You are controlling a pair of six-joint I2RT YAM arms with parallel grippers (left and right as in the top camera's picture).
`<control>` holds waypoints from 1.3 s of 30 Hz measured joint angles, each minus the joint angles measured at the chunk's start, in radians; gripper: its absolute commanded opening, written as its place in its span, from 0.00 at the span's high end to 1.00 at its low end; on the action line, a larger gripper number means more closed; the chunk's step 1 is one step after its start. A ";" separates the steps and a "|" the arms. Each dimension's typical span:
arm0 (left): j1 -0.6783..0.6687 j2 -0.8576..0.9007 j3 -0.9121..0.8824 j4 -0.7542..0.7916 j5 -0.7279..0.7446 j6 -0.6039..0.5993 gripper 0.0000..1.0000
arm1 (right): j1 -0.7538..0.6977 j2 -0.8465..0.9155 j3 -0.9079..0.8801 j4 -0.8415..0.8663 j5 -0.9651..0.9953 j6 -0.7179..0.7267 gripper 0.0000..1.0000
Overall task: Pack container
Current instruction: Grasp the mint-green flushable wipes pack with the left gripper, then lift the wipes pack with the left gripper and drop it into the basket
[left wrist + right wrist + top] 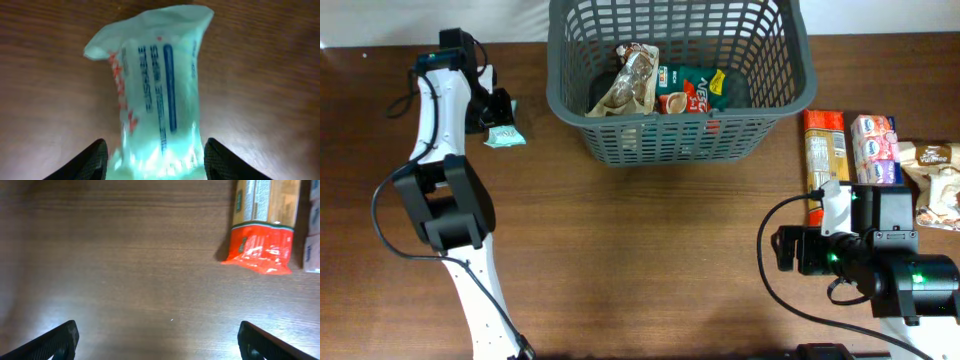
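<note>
The container, a dark grey slotted basket [680,140], stands at the back middle with a brown packet [632,80] and a green packet [698,90] inside. My left gripper [498,118] is left of the basket, low over the table. Its fingers [155,160] are closing on the end of a pale teal packet [157,85], which also shows in the overhead view [506,137]. My right gripper [788,252] is open wide and empty over bare wood [157,345]. An orange-and-red packet [262,230] lies beyond it to the right.
At the right of the table lie the orange packet [823,150], a white-and-purple packet [876,150] and a brown-and-white packet [935,185]. The table is dark wood [640,250].
</note>
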 measured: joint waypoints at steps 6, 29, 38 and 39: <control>0.000 0.037 0.000 0.045 0.003 0.000 0.51 | 0.000 0.000 0.000 -0.003 -0.043 0.003 0.01; 0.000 0.106 0.269 -0.266 0.004 -0.011 0.98 | 0.000 0.000 0.000 -0.003 -0.086 0.004 0.01; 0.000 0.032 0.838 -0.410 0.153 0.092 0.98 | 0.000 -0.002 0.000 -0.002 -0.092 0.009 0.01; -0.003 -0.003 0.844 -0.391 0.191 0.115 0.98 | 0.000 -0.002 0.000 -0.003 -0.093 0.010 0.01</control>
